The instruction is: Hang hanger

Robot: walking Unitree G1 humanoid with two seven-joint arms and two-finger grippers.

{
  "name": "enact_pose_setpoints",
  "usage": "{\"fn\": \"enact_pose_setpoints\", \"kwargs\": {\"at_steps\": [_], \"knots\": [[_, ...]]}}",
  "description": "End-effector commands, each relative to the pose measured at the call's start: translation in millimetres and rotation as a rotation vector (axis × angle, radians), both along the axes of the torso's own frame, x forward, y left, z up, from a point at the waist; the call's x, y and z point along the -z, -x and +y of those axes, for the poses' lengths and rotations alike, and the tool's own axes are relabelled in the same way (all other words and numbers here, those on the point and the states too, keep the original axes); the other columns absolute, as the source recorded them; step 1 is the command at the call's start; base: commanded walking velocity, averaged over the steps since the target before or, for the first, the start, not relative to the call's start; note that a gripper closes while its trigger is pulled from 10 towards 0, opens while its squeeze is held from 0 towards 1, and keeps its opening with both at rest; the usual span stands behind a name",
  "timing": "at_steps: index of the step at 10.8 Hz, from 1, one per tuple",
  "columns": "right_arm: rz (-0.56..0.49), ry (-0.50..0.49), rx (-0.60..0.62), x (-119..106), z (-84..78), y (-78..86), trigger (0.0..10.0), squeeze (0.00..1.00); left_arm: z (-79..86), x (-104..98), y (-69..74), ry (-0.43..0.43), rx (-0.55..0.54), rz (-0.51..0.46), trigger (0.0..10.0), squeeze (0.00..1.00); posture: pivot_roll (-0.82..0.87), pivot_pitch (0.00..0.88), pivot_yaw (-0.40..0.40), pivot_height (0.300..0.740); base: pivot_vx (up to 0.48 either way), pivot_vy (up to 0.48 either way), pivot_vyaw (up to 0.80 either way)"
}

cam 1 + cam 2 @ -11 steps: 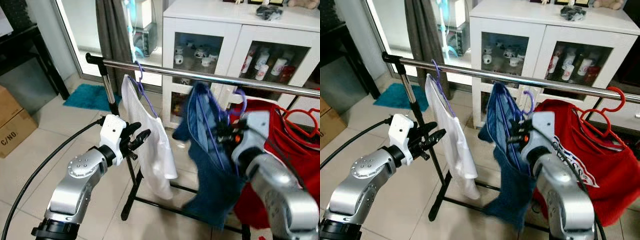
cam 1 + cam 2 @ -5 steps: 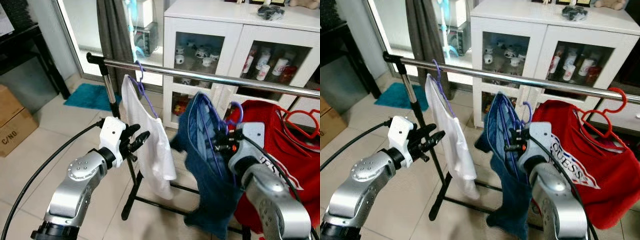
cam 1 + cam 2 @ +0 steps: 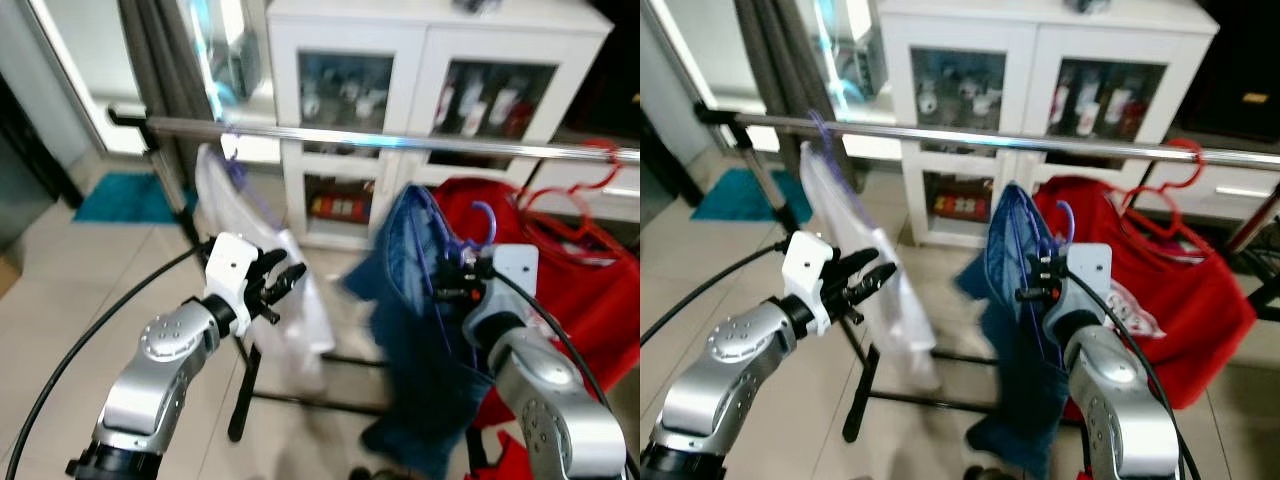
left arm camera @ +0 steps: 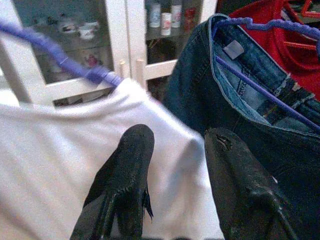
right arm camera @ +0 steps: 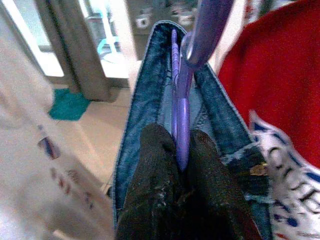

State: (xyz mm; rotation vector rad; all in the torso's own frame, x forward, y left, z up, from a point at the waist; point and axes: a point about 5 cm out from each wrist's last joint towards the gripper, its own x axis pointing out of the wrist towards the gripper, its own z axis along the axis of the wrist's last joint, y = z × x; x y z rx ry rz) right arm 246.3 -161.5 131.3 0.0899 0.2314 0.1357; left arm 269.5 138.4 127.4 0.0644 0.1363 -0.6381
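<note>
The two head views look forward and down from above the rail [image 3: 380, 143], sharing rack, cabinet [image 3: 1040, 90] and both arms; the left wrist camera peers close along its fingers [image 4: 127, 170] at white cloth [image 4: 55, 160]; the right wrist camera sits tight against the purple hanger [image 5: 182, 100] and jeans [image 5: 145, 100].

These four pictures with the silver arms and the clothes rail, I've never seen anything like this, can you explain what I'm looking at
This is a humanoid robot with two silver arms, each ending in two black fingers. The two wide pictures come from cameras on its head; the two close-ups come from cameras on its wrists.

Before it stands a metal clothes rail. A white shirt and a red shirt already hang there.

The right gripper is shut on a purple hanger carrying blue jeans; its hook sits below the rail, not yet hung. The left gripper is open beside the white shirt, holding nothing. Behind is a white cabinet.
</note>
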Motion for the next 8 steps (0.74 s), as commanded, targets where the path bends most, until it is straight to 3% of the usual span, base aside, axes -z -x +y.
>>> {"fn": "enact_pose_setpoints", "kwargs": {"at_steps": [1,4,5,6,7,8], "knots": [[-0.042,0.005,-0.020,-6.0,4.3,-1.1,2.5,0.00,1.0,-1.7,1.1,-0.014,0.005,-0.003,10.0,0.00,-0.14,0.000,0.026,0.740,-0.262,0.000,0.00],[-0.036,0.013,-0.033,-5.1,5.4,-0.7,4.0,0.00,-0.3,-1.3,1.5,-0.015,0.007,-0.002,10.0,0.00,-0.14,0.000,0.025,0.740,-0.274,0.000,0.00],[-0.035,0.018,-0.034,-5.0,5.4,-1.0,4.9,0.00,-0.8,-1.1,1.7,-0.015,0.008,-0.001,10.0,0.00,-0.14,0.000,0.025,0.740,-0.277,0.000,0.00],[-0.034,0.024,-0.036,-5.0,5.4,-1.3,6.2,0.00,-1.2,-0.9,1.8,-0.015,0.009,0.000,10.0,0.00,-0.14,0.000,0.025,0.740,-0.277,0.000,0.00],[-0.035,0.031,-0.037,-5.1,5.4,-1.7,10.0,0.00,-1.7,-0.5,1.9,-0.014,0.011,0.001,10.0,0.00,-0.14,0.000,0.025,0.740,-0.277,0.000,0.00],[-0.035,0.033,-0.037,-5.3,5.3,-2.1,10.0,0.00,-1.9,-0.4,1.5,-0.014,0.012,0.002,10.0,0.00,-0.14,0.000,0.025,0.740,-0.277,0.000,0.00]]}}
